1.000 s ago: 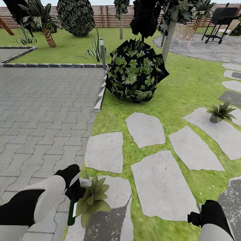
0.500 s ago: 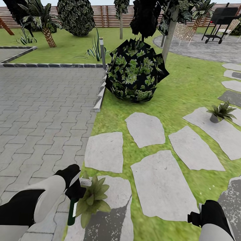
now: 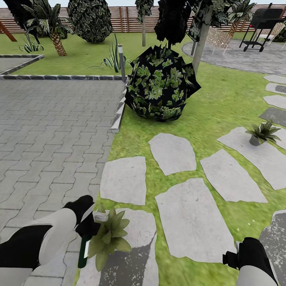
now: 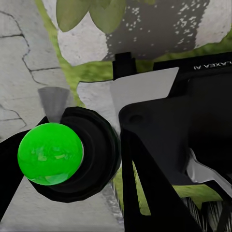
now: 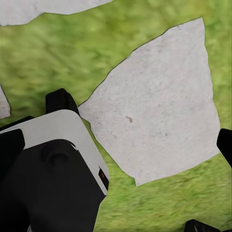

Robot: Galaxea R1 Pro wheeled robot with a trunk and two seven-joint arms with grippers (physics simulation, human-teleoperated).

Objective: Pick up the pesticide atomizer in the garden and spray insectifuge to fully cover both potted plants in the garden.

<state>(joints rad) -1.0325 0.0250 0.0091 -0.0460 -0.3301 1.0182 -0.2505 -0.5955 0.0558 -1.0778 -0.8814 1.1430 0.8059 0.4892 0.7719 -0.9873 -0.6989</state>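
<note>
My left gripper (image 3: 89, 227) is shut on the pesticide atomizer (image 3: 83, 254) at the lower left of the head view. The dark green bottle hangs down, and its pale trigger head (image 3: 100, 216) points at the near potted plant (image 3: 109, 235), almost touching its leaves. In the left wrist view the atomizer (image 4: 48, 153) shows end-on as a bright green round shape, with the plant's leaves (image 4: 92, 12) beyond it. The second potted plant (image 3: 261, 133) stands on a stepping stone (image 3: 274, 159) at the far right. My right gripper (image 5: 212, 186) hangs open over grass and stone.
A big dark round bush (image 3: 161, 85) stands ahead on the lawn. Grey paving (image 3: 51, 131) lies to the left behind a kerb (image 3: 118, 115). Several stepping stones (image 3: 190, 222) cross the grass. A thin tree trunk (image 3: 200, 43), a barbecue (image 3: 262, 24) and the wooden fence (image 3: 127, 18) stand far back.
My left gripper and the atomizer have edged slightly to the left and down beside the near plant. The right arm and the camera have stayed put.
</note>
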